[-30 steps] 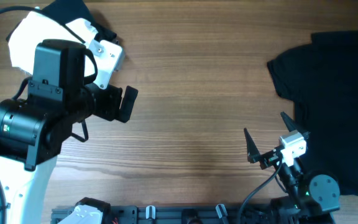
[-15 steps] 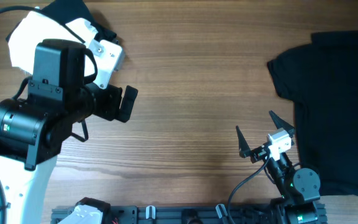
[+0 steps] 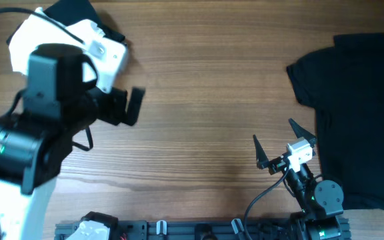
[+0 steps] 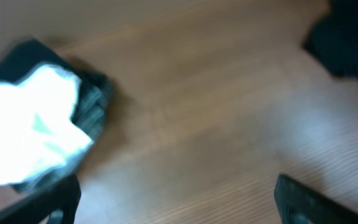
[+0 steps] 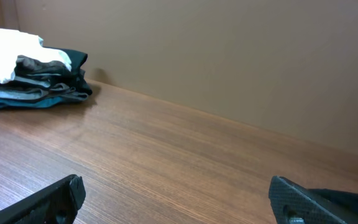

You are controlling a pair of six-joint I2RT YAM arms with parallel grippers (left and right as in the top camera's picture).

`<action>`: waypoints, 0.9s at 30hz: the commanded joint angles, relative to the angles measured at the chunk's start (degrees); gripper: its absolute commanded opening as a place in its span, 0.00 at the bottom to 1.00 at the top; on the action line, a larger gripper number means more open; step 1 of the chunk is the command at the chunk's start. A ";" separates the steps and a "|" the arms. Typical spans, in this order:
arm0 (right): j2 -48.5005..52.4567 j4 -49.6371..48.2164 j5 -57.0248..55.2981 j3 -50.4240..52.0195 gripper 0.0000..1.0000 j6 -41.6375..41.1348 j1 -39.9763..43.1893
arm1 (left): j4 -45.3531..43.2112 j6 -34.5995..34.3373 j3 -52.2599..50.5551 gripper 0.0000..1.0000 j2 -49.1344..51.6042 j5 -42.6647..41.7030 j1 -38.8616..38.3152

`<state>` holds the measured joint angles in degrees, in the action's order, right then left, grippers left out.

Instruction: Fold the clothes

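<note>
A black shirt (image 3: 362, 100) lies spread flat at the table's right side; a corner of it shows in the blurred left wrist view (image 4: 347, 37). A stack of folded clothes (image 5: 33, 78) with a white piece on top sits at the far left; it also shows in the left wrist view (image 4: 39, 124). In the overhead view its white top and black edges show past the left arm. My left gripper (image 3: 133, 107) is open and empty above bare wood, right of the stack. My right gripper (image 3: 277, 143) is open and empty just left of the shirt.
The wooden table (image 3: 205, 87) stretches between the stack and the shirt. A plain wall (image 5: 229, 56) rises behind the far edge. A black rail with mounts (image 3: 199, 230) runs along the near edge. The left arm's bulky body (image 3: 39, 133) covers the left side.
The right gripper moved left, off the shirt's edge, then held still. The left arm has just shifted slightly, and its wrist view is blurred by motion.
</note>
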<state>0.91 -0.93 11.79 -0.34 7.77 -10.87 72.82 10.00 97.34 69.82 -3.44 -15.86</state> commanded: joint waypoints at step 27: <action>-0.37 -0.22 1.14 0.04 1.00 -0.28 -0.04 | -73.94 -20.87 -96.52 1.00 -69.64 -2.12 18.23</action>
<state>0.89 -0.93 11.99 -0.34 7.77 -10.87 0.54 -6.79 5.30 0.82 -3.77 2.00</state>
